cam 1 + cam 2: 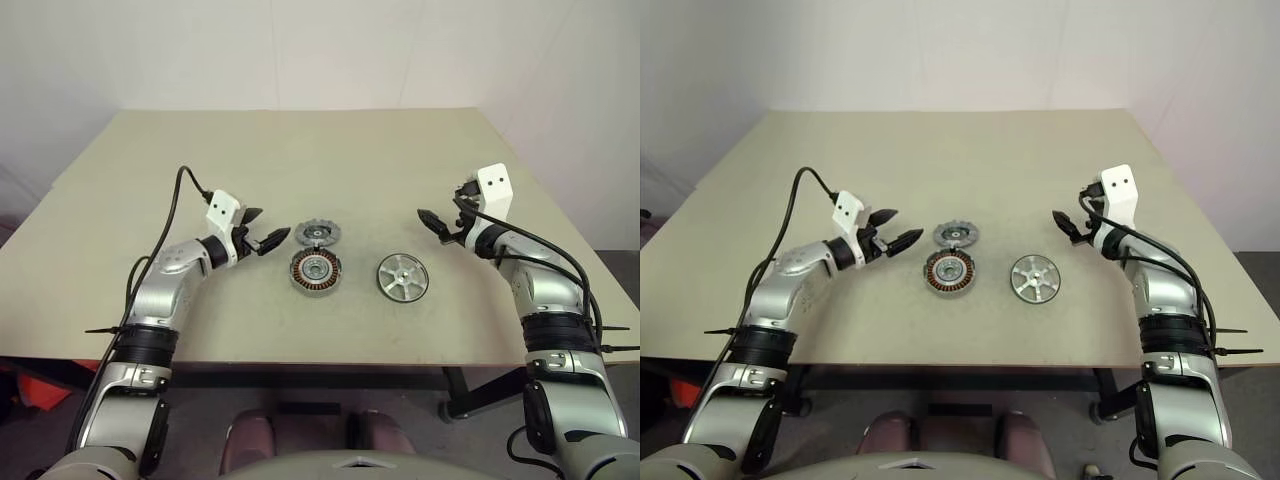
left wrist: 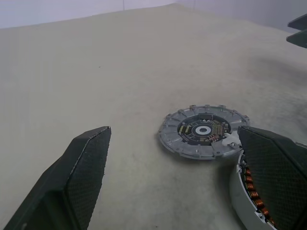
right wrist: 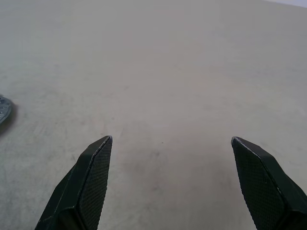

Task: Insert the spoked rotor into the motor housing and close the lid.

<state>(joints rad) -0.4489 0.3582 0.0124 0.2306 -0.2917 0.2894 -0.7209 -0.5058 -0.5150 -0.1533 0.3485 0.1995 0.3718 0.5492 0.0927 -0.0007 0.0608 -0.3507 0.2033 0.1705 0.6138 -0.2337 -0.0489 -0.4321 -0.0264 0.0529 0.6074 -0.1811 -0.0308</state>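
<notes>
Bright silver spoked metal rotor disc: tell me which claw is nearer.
Right. The right claw hovers just beyond the rotor, open; the left claw is to the left of the copper-wound housing.

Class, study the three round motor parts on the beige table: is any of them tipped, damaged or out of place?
Nothing stands out. The copper-wound round motor housing, the dark-rimmed notched lid just behind it and the bright silver spoked rotor all lie flat and intact on the table. Both grippers are open and hold nothing.
</notes>
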